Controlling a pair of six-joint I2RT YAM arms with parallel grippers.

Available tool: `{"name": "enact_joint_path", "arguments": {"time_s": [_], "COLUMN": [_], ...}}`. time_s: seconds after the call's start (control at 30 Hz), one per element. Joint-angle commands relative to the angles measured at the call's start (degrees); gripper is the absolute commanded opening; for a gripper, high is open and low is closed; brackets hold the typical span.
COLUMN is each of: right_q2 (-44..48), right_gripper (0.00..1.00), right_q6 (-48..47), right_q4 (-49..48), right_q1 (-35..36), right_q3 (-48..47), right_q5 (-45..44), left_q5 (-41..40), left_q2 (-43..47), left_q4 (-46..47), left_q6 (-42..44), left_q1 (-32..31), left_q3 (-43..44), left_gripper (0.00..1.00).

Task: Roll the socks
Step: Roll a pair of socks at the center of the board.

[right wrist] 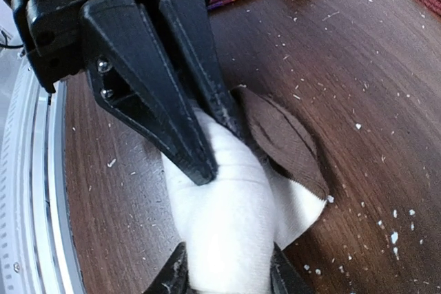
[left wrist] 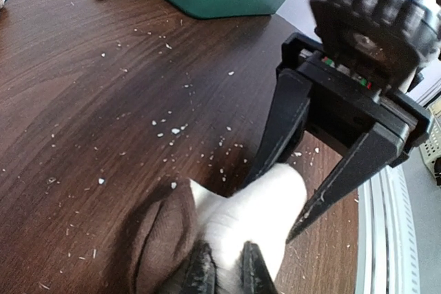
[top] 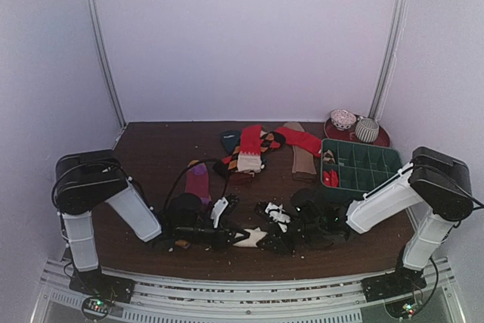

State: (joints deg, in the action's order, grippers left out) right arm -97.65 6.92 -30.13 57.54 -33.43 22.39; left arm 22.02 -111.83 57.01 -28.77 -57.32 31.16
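The cream-and-brown sock point(top: 249, 238) lies at 6 o'clock on the table point(top: 151, 156), right by the near edge and between the two arms. The left gripper point(left wrist: 222, 272) is pinched closed on the cream fabric. In the left wrist view the sock's brown band point(left wrist: 162, 239) is bunched at its 9 o'clock. The right gripper point(right wrist: 227, 277) faces it from the opposite side. Its fingers point(right wrist: 172, 277) lie against both flanks of the cream bundle, so it appears to be clamped on the sock too, nose to nose with the left one.

The step in hand looks like tightening the roll. To do it well, one gripper should act as anchor while the other turns the fabric over itself. Pulling the two apart would only stretch the soft knit and loosen the bundle. The brown band wants tucking in toward the roll, not left flapping. The fingertips sit very close together, so a slow turn is safest to avoid a clash. The other socks point(top: 257, 149) at 12 o'clock and the green tray point(top: 355, 142) at 2 o'clock are well apart from the work.
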Motion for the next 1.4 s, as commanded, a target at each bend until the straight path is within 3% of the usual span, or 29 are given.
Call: {"name": "enact_joint_path", "arguments": {"time_s": [0.0,0.13,0.23,0.4,0.53,0.7,0.9,1.0,1.13,1.3,1.37], "right_q2": [-3.7,-8.3,-11.6,-13.1,-14.0,-15.2,-15.6,-15.9,-16.4,-16.9,-16.2], "right_gripper": [0.31,0.31,0.31,0.31,0.31,0.31,0.31,0.31,0.31,0.31,0.33], "right_q6": [8.2,12.8,13.7,14.1,13.0,11.6,9.6,9.1,8.3,7.5,7.4], "right_q4": [5.8,7.8,12.0,16.8,20.9,24.1,26.6,27.1,27.8,29.0,29.0], "right_q1": [-1.2,-3.9,-5.4,-7.9,-9.5,-10.4,-11.0,-11.1,-11.1,-11.1,-11.1], "right_q3": [-0.8,-1.0,-2.1,-2.8,-4.1,-5.3,-6.2,-6.7,-7.5,-8.3,-8.7], "right_q5": [7.5,13.2,16.4,17.8,18.0,18.1,17.9,17.9,17.6,17.0,16.6], "left_q5": [-2.2,-6.5,-9.9,-9.0,-5.4,-1.5,-0.9,-1.0,-0.9,-0.2,-0.8], "left_q2": [-3.1,3.6,9.5,14.9,12.5,7.0,3.7,2.8,1.9,0.5,-0.2], "left_q4": [-15.0,-16.7,-15.8,-6.9,1.6,7.8,8.1,6.4,5.9,4.8,3.5], "left_q6": [2.3,7.7,12.3,19.1,20.5,18.5,17.8,17.9,16.9,15.9,15.3], "left_q1": [-0.5,-0.5,-0.5,-0.5,-0.5,-0.6,-0.5,-0.6,-0.5,-0.5,-0.5], "left_q3": [0.0,1.1,0.3,-3.3,-6.3,-5.8,-4.3,-3.5,-3.3,-2.8,-2.4], "left_gripper": [0.21,0.61,0.83,0.86,0.85,0.8,0.72,0.53,0.41,0.03,0.0]}}
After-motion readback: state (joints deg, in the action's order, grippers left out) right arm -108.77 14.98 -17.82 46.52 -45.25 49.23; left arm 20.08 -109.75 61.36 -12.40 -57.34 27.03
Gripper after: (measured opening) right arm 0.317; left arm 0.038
